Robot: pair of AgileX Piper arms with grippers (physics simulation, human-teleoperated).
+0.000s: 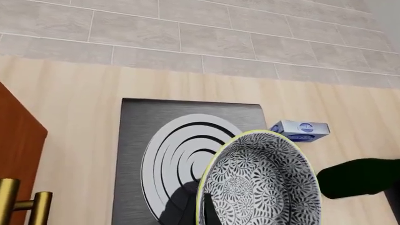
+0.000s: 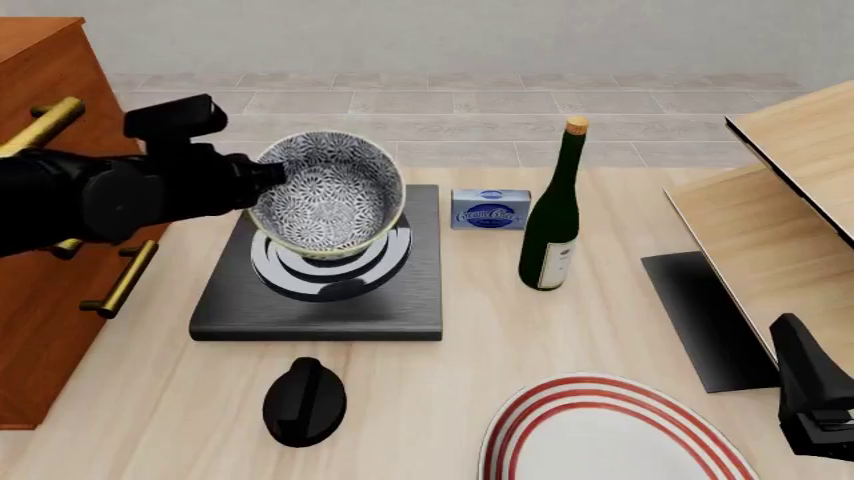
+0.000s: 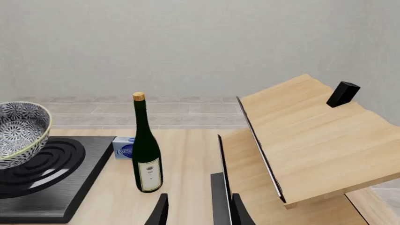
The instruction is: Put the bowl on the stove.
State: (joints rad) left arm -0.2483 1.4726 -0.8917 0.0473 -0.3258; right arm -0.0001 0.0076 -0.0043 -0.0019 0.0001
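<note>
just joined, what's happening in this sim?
The left gripper holds the patterned bowl by its rim, tilted, over the burner rings of the black stove. From the right wrist view the bowl looks just above the burner; whether it touches is unclear. The right gripper sits idle near the table's right edge. A wine bottle, a small blue box and a striped plate sit nearby.

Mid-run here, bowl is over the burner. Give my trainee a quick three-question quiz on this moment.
1. True or false: the bowl sits flat on the stove.
2. Which gripper holds the bowl: A left, B right?
3. What stands between the butter box and the wooden shelf?

Key: 1 false, it is tilted and raised above the rings. 2 A. 3 the green bottle.
</note>
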